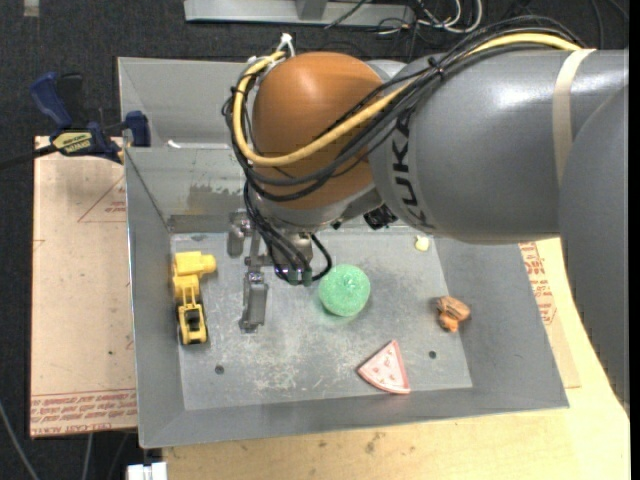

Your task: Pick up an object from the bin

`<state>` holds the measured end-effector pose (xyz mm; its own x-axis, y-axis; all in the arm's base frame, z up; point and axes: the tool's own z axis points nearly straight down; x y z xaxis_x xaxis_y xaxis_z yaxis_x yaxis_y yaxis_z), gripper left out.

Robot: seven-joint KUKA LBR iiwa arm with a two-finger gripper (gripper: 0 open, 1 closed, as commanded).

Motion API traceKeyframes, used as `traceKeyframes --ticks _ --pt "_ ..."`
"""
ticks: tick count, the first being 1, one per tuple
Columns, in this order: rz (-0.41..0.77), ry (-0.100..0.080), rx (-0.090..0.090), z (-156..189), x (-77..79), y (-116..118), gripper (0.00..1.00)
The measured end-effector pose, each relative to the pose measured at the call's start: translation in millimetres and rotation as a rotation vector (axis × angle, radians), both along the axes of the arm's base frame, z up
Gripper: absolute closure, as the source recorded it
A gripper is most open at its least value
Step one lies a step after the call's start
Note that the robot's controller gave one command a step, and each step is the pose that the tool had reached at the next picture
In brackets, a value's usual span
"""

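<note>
Nearest the camera, at the lower middle of the frame, a pink wedge [386, 369] shaped like a slice of melon is seen flat on the floor of the bin [300, 400], with nothing touching it. A little further in, at the right, a small orange lump [452, 314] is found lying alone, well apart from everything else. At the left, a yellow toy digger [189, 298] is laid lengthwise along the bin's left wall. Level with it, near the middle of the frame, a green ball [345, 291] is resting on the floor.

Between the digger and the ball the gripper [254, 304] is lowered close to the bare floor. It is placed beside both and around neither, the digger being the closer of the two. Whether it is spread or closed cannot be told from here, and nothing is seen held in it. Beyond it, a tiny white scrap [422, 243] is noted by the back wall, and above all of this the arm's orange cover [310, 123] is hung with its cables.

So the pick is judged as not yet made: every object is on the floor. The closing on one object and the lift remain to be done.
</note>
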<state>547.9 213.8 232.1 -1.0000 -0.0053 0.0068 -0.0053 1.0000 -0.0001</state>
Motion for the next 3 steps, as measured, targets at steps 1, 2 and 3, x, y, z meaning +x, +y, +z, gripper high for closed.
traceKeyframes --ticks 1,2,3 --pt "-0.005 -0.008 0.002 5 1.7 -1 0.00" --pt "0.130 -0.012 0.002 -42 24.2 11 0.00" --pt "-0.082 -0.009 0.002 -63 42.6 22 0.00"
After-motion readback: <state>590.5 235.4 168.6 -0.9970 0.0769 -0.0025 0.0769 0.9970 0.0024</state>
